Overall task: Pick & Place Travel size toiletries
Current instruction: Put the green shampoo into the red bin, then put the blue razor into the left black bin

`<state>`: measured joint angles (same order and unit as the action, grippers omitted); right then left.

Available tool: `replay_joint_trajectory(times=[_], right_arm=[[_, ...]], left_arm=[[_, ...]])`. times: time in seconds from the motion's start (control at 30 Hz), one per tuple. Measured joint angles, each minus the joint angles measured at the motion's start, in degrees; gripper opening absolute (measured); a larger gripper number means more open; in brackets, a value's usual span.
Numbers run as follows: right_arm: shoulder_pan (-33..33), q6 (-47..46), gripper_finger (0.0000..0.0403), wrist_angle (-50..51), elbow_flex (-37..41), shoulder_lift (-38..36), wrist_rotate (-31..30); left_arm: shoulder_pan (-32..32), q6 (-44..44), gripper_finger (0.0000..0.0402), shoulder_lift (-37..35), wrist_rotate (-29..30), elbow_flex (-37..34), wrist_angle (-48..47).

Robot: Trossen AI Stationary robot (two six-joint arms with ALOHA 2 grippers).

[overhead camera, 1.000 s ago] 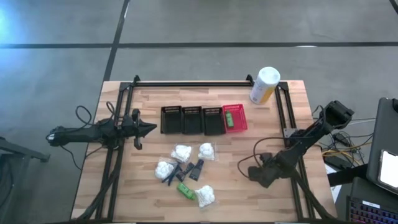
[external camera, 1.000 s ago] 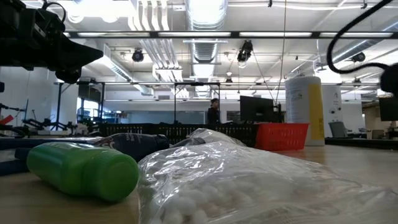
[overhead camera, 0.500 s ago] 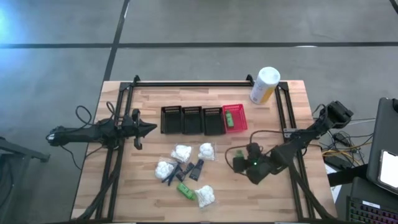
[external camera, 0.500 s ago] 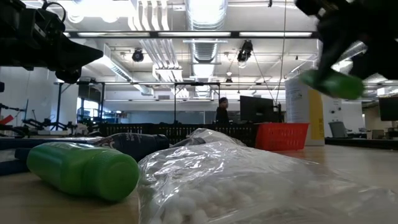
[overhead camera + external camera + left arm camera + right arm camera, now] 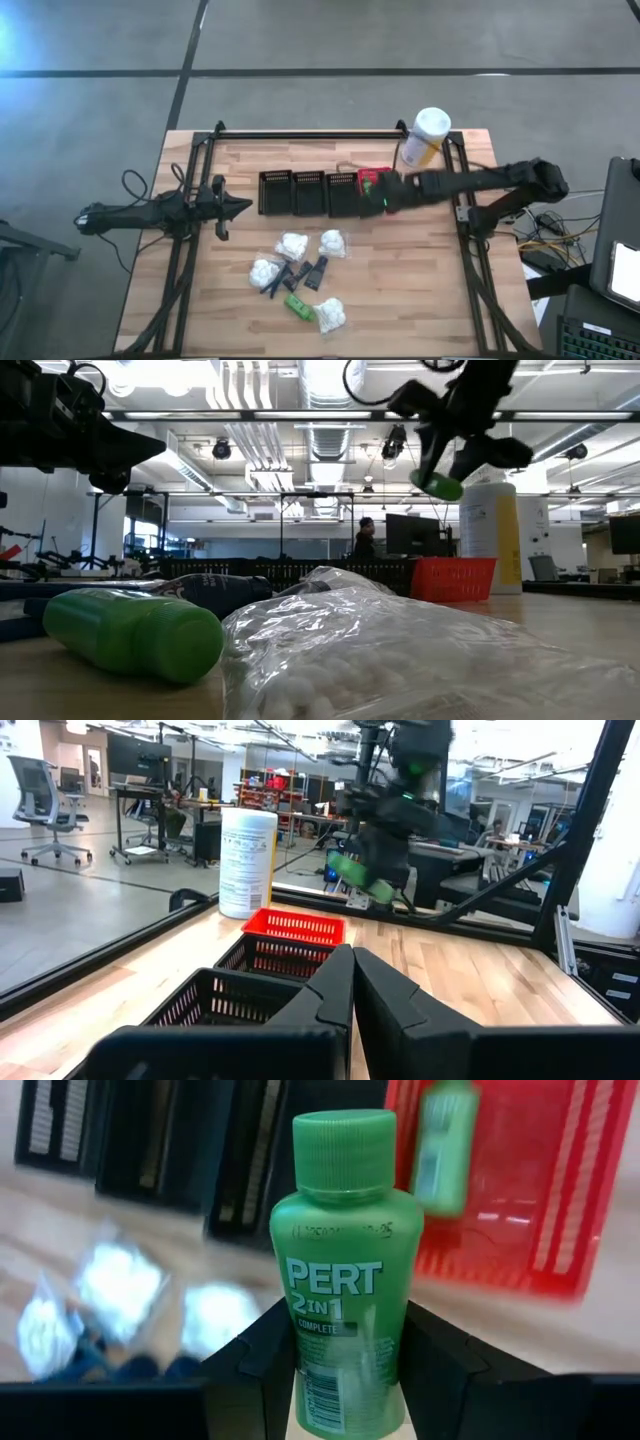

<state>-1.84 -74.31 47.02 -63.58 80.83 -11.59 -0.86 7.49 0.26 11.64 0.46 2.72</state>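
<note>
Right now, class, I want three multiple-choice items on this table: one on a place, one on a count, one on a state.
1. The right tool is over:
A the red basket
B the canister
C the puffs

2. Black baskets in the row:
A one
B three
C five

3. The right tool is:
A open
B shut on nothing
C shut on a green bottle

Answers: 1 A, the high view shows it above the red basket. 2 B, three stand side by side. 3 C, the right wrist view shows fingers clamping the bottle.
</note>
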Motion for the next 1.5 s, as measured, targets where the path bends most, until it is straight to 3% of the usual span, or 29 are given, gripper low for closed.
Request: replay_joint_trajectory(times=[0.3, 0.47, 0.73, 1.17, 1.5], right_arm=[[-14.54, 13.62, 0.0137, 4.99, -1.46, 7.43, 3.7], [-16.46, 16.08, 0.0155, 5.06, -1.93, 11.36, 4.2], [-16.69, 16.05, 0.0218, 7.52, -1.9, 15.37, 2.27], [-10.78, 17.93, 0.0304, 7.68, -1.83, 8.84, 0.89], [1.68, 15.6, 0.0333, 4.28, -1.81, 8.15, 5.87]], left_arm=[[-0.01, 0.0, 0.0012, 0.13, 0.02, 0.01, 0.02], [-0.02, 0.0, 0.0012, 0.25, 0.0, 0.01, 0.02], [-0.01, 0.0, 0.0012, 0.27, 0.0, 0.01, 0.02], [-0.02, 0.0, 0.0012, 0.27, 0.0, 0.01, 0.02], [0.0, 0.0, 0.0012, 0.27, 0.0, 0.01, 0.02]])
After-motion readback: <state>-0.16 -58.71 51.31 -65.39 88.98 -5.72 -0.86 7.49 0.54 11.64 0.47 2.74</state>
